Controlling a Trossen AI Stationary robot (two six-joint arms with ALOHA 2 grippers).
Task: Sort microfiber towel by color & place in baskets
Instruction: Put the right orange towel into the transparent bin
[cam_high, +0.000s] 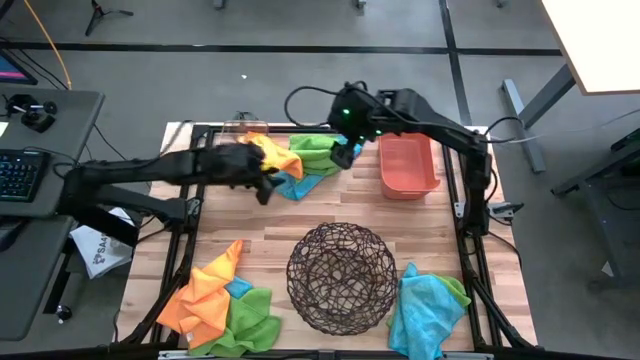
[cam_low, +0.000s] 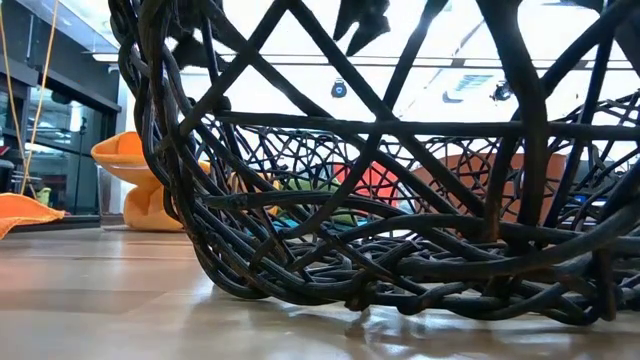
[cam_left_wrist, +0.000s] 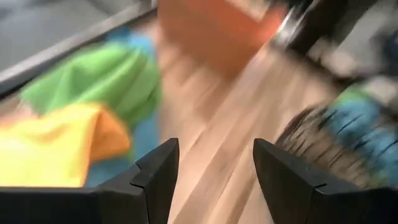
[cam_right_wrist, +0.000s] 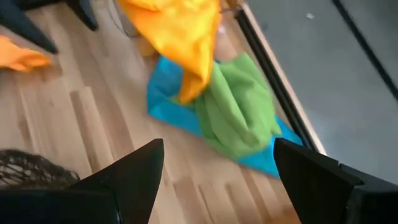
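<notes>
Barely begun: the salmon bin (cam_high: 406, 166) and wire bowl (cam_high: 341, 277) look empty, while towels lie in three heaps on the tabletop (cam_high: 270, 225), at the far edge (cam_high: 300, 160), near left (cam_high: 222, 300) and near right (cam_high: 425, 305). Both tools hover by the far heap, left tool (cam_left_wrist: 211, 168) and right tool (cam_right_wrist: 217, 168) open, holding nothing.

high: overhead | low: against wire bowl (cam_low: 400, 200) | wrists: towel pile (cam_right_wrist: 211, 106)
</notes>
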